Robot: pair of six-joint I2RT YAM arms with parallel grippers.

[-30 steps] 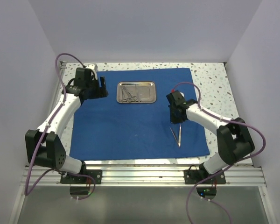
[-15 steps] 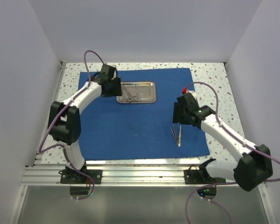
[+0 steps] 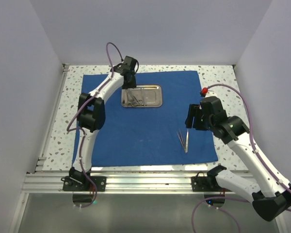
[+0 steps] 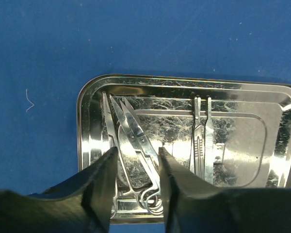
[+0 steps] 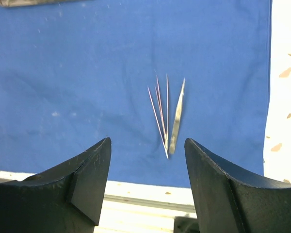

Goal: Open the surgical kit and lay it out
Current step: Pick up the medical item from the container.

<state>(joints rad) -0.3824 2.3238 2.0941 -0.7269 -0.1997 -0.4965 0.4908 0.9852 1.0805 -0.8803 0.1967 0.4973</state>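
Blue cloth bears one steel tray and two tweezers.

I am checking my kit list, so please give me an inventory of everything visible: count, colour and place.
cloth: 1, royal blue, spread flat on the table
tray: 1, shiny steel, on the cloth's far middle
ring-handled scissors: at least 1, silver, in the tray's left half, partly hidden
flat handles: 2, silver, side by side in the tray's middle
tweezers: seemingly 2, silver, on the cloth, near right
table: 1, white speckled, under the cloth
rail: 1, aluminium, near edge
left gripper: 1, black, open, over the tray's left half
right gripper: 1, black, open, empty, near the tweezers
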